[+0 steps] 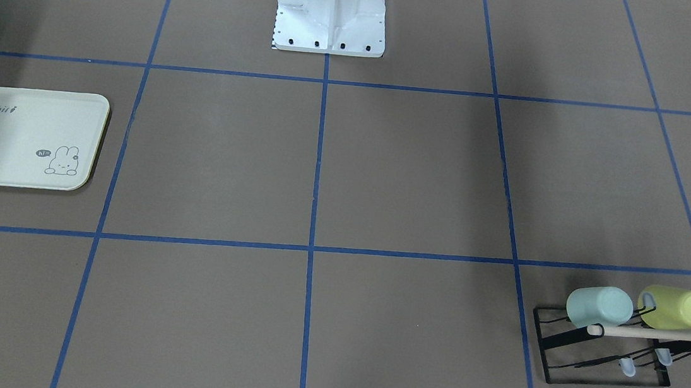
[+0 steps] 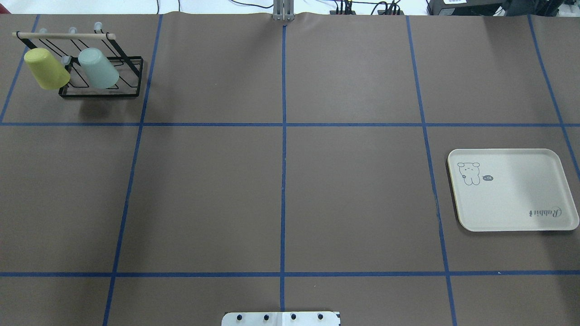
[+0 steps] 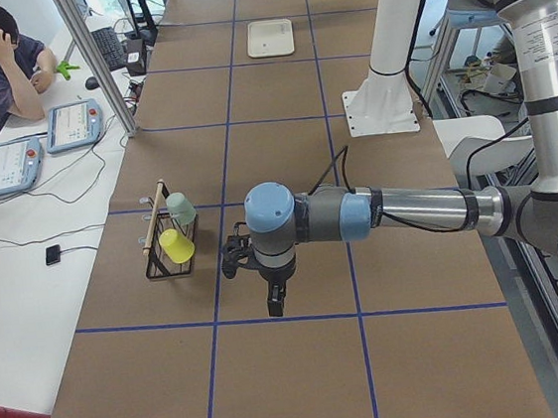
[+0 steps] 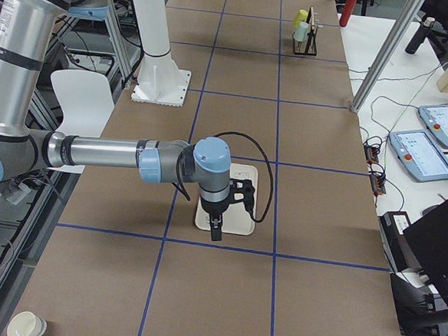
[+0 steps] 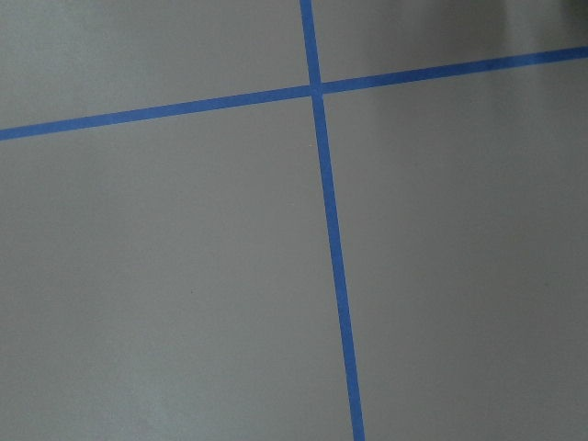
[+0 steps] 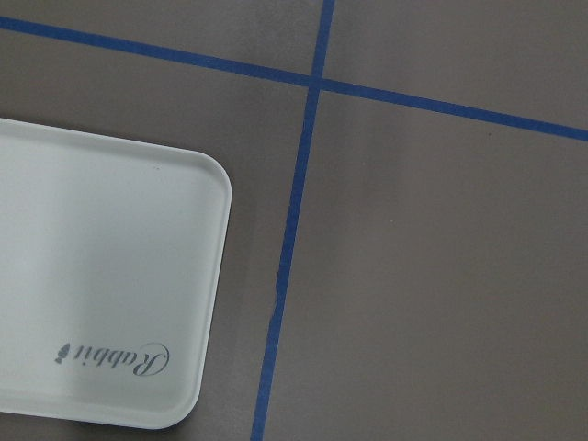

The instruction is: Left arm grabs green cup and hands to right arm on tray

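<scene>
Left hand above table, empty, opening unclear

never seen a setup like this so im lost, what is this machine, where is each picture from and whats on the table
It is a robot with two arms at a brown table taped into blue squares. Two pictures look down on the table, one from behind the robot, one from across it; the arms show in neither. The two side pictures show them: the left arm hangs near a wire rack, the right arm near a cream tray. The last two come from cameras on the wrists: bare table, and a corner of the tray. A mint-green cup and a yellow cup sit tipped on the rack. Nothing lies on the tray and nothing is held; whether the jaws are open I cannot tell.
</scene>
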Robot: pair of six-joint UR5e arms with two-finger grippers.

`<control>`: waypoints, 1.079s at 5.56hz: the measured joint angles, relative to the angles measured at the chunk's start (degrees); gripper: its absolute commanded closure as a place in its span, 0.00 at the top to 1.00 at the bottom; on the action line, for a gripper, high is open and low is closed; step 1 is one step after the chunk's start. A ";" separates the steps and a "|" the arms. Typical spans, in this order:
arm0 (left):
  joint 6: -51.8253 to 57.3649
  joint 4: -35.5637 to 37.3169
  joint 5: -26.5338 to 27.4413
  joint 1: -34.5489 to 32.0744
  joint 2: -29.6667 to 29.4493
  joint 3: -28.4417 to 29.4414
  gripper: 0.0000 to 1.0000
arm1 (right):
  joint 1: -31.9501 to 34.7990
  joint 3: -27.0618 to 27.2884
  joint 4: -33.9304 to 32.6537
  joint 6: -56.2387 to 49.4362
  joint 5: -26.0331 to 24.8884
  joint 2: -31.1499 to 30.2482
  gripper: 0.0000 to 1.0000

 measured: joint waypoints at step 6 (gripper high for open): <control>-0.56 -3.34 1.63 0.44 -5.02 -0.86 1.00 | 0.00 -0.27 0.02 0.22 -0.03 0.92 1.00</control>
